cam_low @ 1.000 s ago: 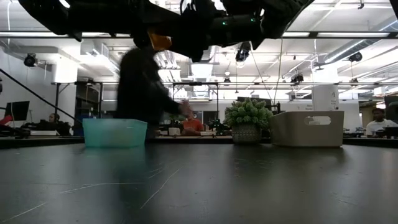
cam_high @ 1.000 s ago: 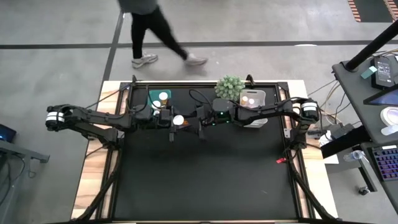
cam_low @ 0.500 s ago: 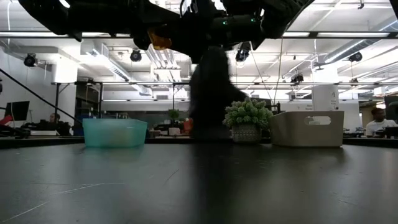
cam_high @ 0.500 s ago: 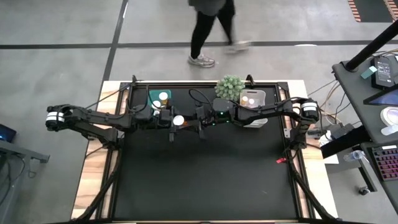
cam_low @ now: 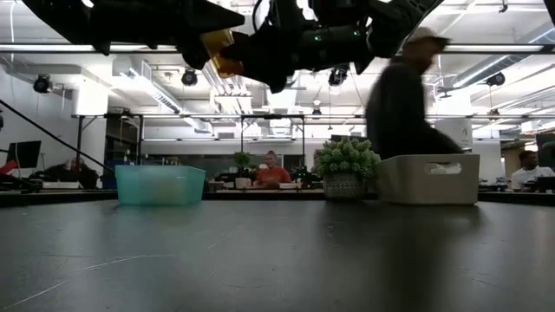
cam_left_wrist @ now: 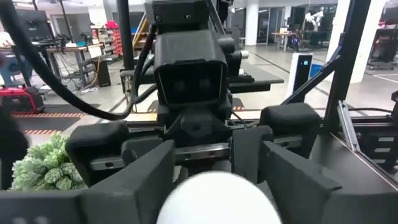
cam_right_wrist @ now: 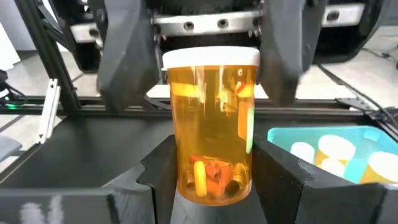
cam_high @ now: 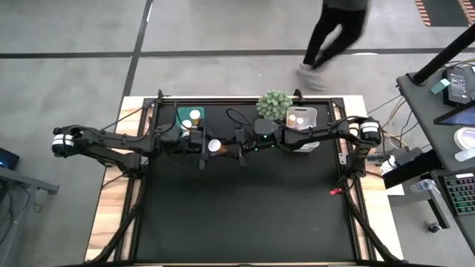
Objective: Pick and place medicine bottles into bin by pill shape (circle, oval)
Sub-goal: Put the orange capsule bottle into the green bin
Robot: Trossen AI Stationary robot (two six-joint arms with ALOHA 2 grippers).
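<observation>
Fingers (cam_right_wrist: 154, 177) of the right gripper (cam_high: 226, 146) are closed against the lower body of an amber medicine bottle (cam_right_wrist: 211, 124), one on each side, and hold it in the air. The bottle lies on its side between the two arms, its white cap (cam_high: 214, 146) pointing at the left gripper (cam_high: 205, 146). Orange and yellow oval capsules (cam_right_wrist: 211, 174) lie heaped in the end of the bottle that the right gripper holds.

The left gripper faces the right one head-on, and its fingers (cam_right_wrist: 124, 68) flank the cap. In the right wrist view a thin gap shows beside the cap on one side, so these jaws stand parted and are not pinching it. In the left wrist view the cap fills the space between the left fingers, with the right gripper's dark body straight beyond it.

The bottle hangs high above the black table (cam_high: 245, 215), just off the teal bin (cam_high: 182, 113) on the side toward the table's middle. The teal bin holds several more white-capped bottles (cam_right_wrist: 336, 146). A spiky green plant ball (cam_high: 274, 104) sits well apart from the teal bin along the same table edge. A white bin (cam_high: 313, 113) with a bottle inside stands just beyond the plant ball, farther still from the teal bin. A person (cam_high: 334, 33) walks past on the floor behind that edge, on the white bin's side and away from the teal bin.
</observation>
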